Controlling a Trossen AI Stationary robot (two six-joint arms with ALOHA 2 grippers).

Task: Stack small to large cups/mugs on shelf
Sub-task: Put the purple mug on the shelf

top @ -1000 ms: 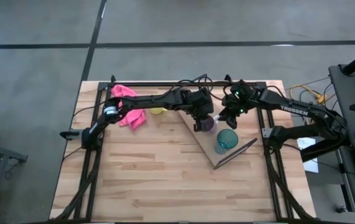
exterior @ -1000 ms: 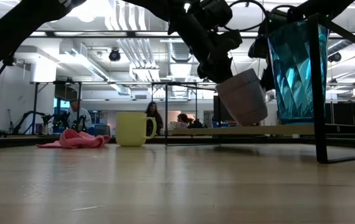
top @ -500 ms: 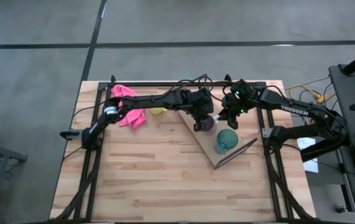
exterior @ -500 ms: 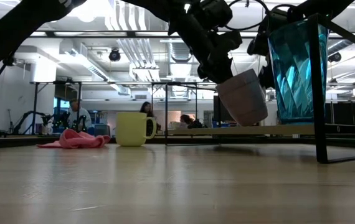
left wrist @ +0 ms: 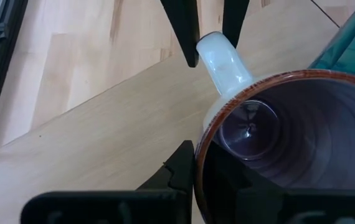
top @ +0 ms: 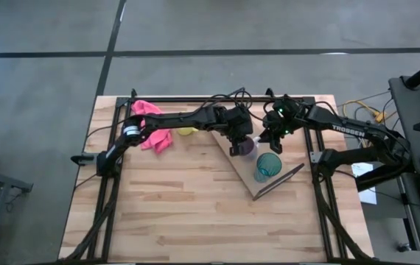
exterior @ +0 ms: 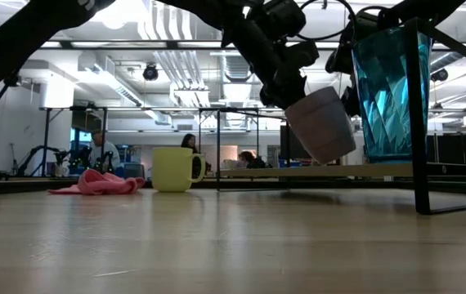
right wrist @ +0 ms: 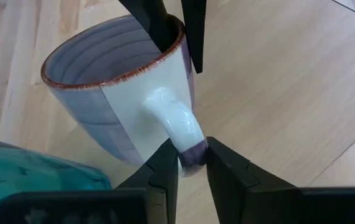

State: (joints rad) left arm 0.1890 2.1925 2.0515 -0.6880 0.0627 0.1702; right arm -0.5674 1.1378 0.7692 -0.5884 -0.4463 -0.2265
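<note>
Overhead, purple mug (top: 245, 146) seemingly resting; low view, tilted above shelf (exterior: 315, 171).

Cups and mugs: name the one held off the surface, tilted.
The purple mug, tilted above the shelf: left end effector clamps its rim, right end effector its pale handle. The teal cup and yellow mug stand upright.

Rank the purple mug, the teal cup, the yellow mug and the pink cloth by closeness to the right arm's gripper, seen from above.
From the right gripper in the high view:
1. Purple mug: beside it, its fingers pinching the pale handle.
2. Teal cup: just below in the picture, on the shelf.
3. Yellow mug: off to the left, behind the left arm.
4. Pink cloth: farthest left.
</note>
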